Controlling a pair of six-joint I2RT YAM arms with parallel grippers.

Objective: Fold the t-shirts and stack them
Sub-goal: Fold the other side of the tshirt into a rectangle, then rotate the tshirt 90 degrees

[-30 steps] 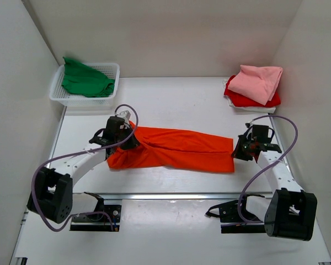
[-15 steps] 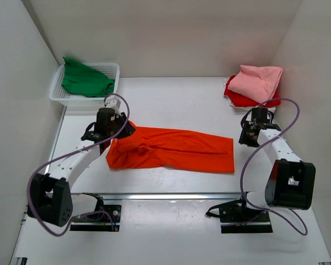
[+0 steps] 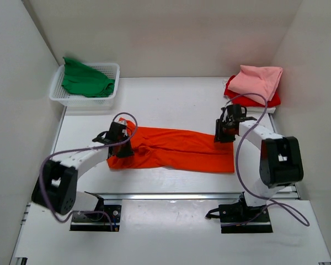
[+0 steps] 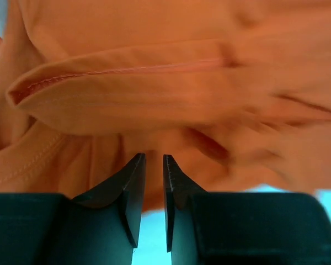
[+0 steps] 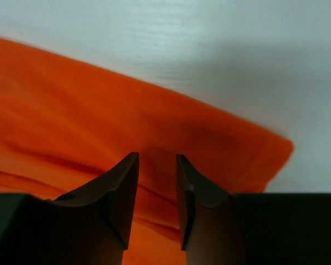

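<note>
The bright orange t-shirt [image 3: 176, 149] lies folded into a long band across the middle of the table. My left gripper [image 3: 123, 144] is low at its left end. In the left wrist view [image 4: 154, 157] its jaws stand a narrow gap apart with nothing between them, and a hemmed fold of orange cloth [image 4: 154, 83] lies just beyond the tips. My right gripper [image 3: 221, 134] is over the band's far right corner, jaws a little apart and empty above the cloth [image 5: 99, 121]. The pink shirt [image 3: 259, 80] lies folded on the red shirt [image 3: 240, 99] at the back right. The green shirt [image 3: 85, 80] is in the basket.
The white mesh basket [image 3: 113, 88] stands at the back left by the wall. White walls close in the table [image 3: 171, 105] on the left, back and right. The arm bases and cables are at the near edge.
My left gripper swung up and left, then came back down onto the shirt's left end. My right gripper moved from the band's right end to its far right corner.
</note>
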